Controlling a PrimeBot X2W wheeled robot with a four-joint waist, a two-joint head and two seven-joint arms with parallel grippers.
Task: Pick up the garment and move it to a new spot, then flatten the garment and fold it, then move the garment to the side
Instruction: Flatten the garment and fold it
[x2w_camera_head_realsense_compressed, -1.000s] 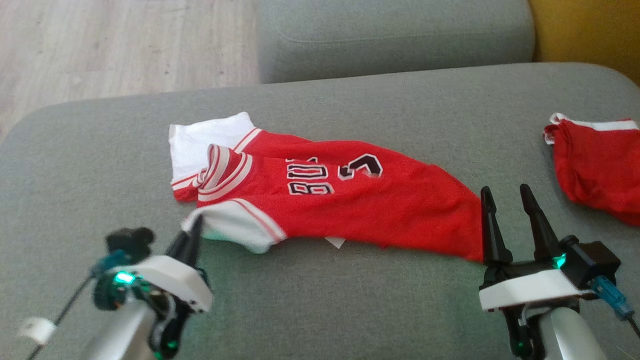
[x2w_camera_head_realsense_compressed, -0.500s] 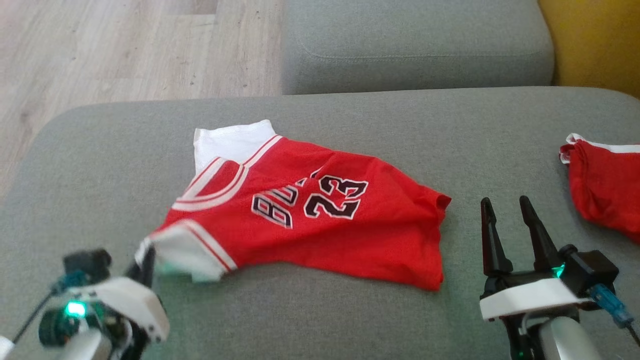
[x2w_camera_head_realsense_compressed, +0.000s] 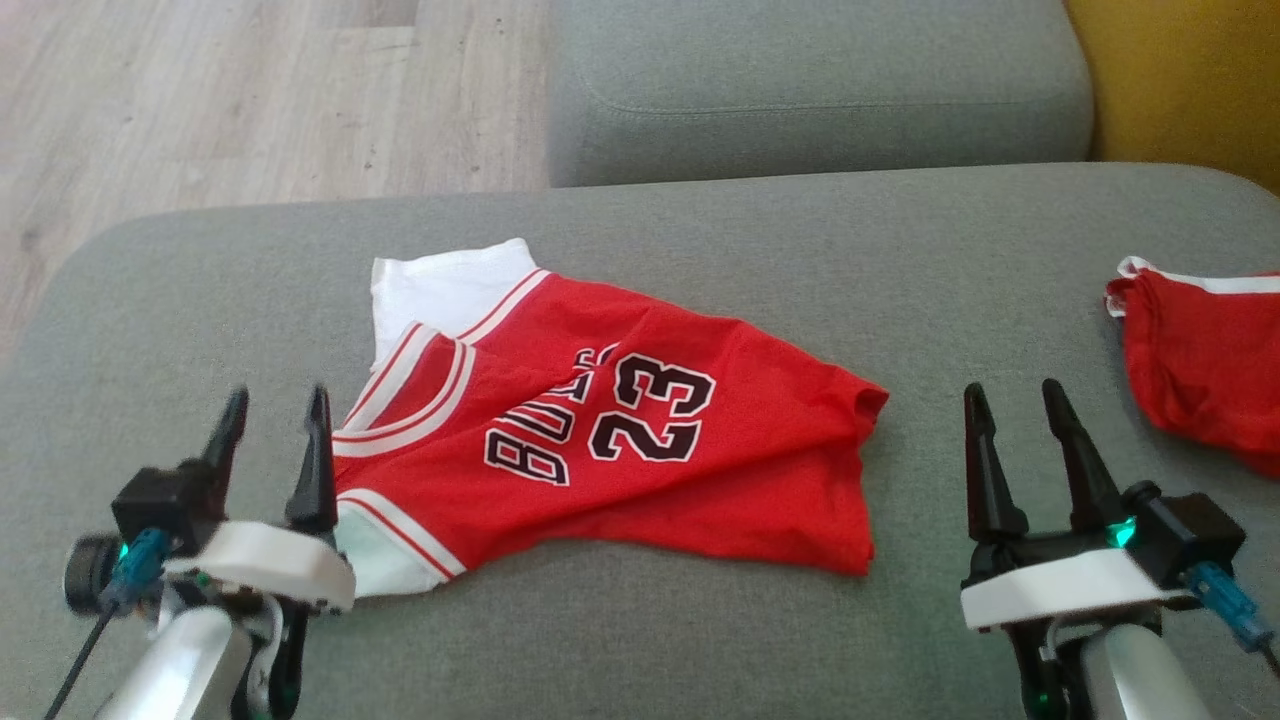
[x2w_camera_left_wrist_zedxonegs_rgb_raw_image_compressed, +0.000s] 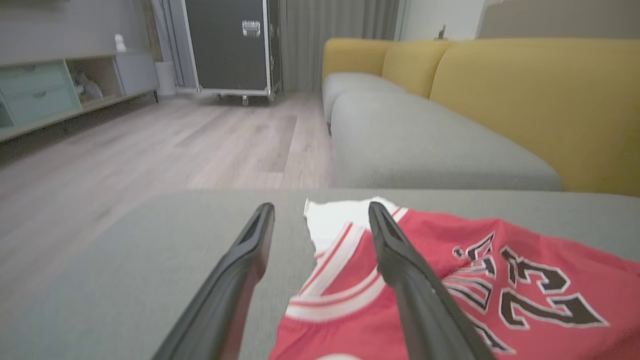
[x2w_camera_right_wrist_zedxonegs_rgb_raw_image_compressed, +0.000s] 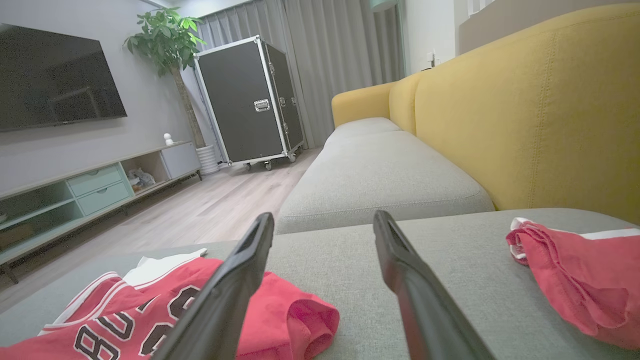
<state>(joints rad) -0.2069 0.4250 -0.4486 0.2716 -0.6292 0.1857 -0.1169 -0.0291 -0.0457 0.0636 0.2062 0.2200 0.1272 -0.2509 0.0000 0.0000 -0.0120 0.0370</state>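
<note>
Red jersey (x2w_camera_head_realsense_compressed: 640, 440) lies two o'clock off my nearer left gripper (x2w_camera_head_realsense_compressed: 279, 400), long axis nine-to-three; it and right gripper (x2w_camera_head_realsense_compressed: 1015, 400) spread, empty.

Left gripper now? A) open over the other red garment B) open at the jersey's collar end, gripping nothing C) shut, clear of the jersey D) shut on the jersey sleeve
B: the left gripper has its fingers spread wide at the collar end of the jersey, which lies slack on the grey cushion, no cloth pinched.
</note>
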